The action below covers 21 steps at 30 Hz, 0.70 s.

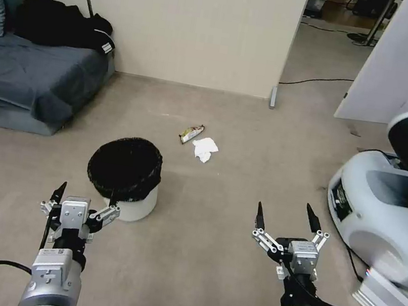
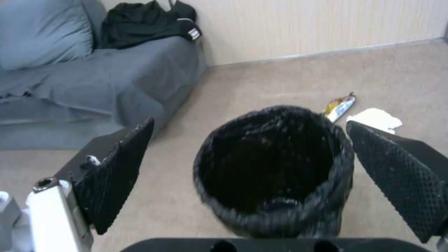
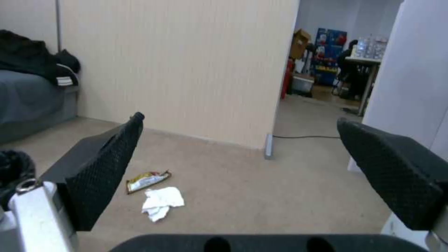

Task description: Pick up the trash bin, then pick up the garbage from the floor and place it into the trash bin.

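The left gripper is held high over the floor with its fingers spread wide and empty, and the trash bin is seen standing upright just beyond them, roughly centred between the two fingertips in the left wrist view. The bin is judged to be light and empty, a thin plastic bucket whose wall may flex slightly; the black bag wrapped over its rim looks soft, loose and slippery, so a pinch on the rim, one finger inside and one outside, is judged the surest hold, taken firmly enough that the liner is not dragged off. Farther out, ahead of the gap between the two arms, the garbage is found lying on the floor just past the bin: a shiny snack wrapper and a white tissue wad, nearly touching. Both are judged nearly weightless; the tissue would crush easily, the wrapper would slide. The right gripper hovers with fingers parted and nothing held, the litter well ahead of them.
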### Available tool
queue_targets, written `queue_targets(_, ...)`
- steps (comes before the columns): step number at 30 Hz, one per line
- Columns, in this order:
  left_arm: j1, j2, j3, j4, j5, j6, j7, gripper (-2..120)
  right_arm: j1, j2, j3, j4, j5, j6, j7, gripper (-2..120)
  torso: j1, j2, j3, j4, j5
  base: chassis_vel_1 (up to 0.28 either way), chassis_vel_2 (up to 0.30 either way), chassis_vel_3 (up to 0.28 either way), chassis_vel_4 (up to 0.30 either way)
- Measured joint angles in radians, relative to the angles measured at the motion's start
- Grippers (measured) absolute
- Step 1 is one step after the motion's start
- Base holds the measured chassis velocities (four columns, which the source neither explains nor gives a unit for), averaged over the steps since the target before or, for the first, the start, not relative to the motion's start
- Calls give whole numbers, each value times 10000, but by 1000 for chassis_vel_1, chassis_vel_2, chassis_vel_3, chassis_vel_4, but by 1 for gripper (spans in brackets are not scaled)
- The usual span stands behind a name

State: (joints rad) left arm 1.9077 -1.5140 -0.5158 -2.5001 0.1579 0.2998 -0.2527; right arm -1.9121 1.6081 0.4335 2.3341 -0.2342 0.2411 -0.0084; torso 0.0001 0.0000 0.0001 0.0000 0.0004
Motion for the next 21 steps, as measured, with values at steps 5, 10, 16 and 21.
queue_targets(5,-3,-1,0,1,-5,3,-1,100,2,0,7,-10,-15,62,-83,100,0,0,1,0,-2,-131,113,113,-107)
queue_targets(10,-2,-4,-1,1,-16,17,-6,100,3,0,17,-26,-23,132,-148,100,-1,0,-2,0,-4,-6,13,0,-2)
queue_targets(16,-30,1,-65,1,-151,110,-2,100,8,0,12,-61,10,251,-207,100,-1,0,-2,0,-4,0,0,0,0)
queue_targets(21,-445,19,-476,0,-748,564,-14,100,14,0,10,-87,56,352,-183,100,-1,0,-2,1,-4,0,0,0,0)
